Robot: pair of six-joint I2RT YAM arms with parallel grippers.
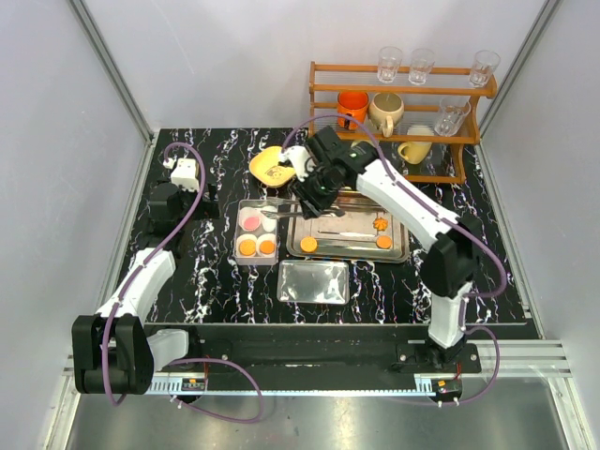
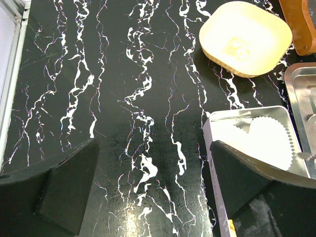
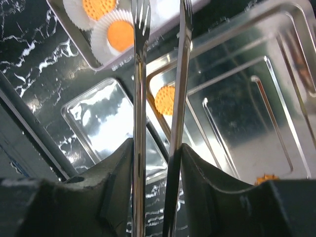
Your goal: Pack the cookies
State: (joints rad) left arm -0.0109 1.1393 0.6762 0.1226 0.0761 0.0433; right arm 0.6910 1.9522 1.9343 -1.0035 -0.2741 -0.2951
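Cookies (image 1: 308, 244): three orange ones lie loose on the steel tray (image 1: 347, 248), under the right pincer (image 3: 155, 163). It's clamped on the tongs (image 3: 140, 74), presumably to keep its fingers off the food. The tong tips are apart and empty. Beyond them, the box (image 1: 255, 205) holds filled paper cups (image 3: 98, 37). Left pincer (image 2: 153, 192) is spread wide, parked well aside.

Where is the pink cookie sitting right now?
In the overhead view, the pink cookie lies in the far-left corner of the small metal box, just left of the steel tray. Two orange cookies share the box, nearer the arms.
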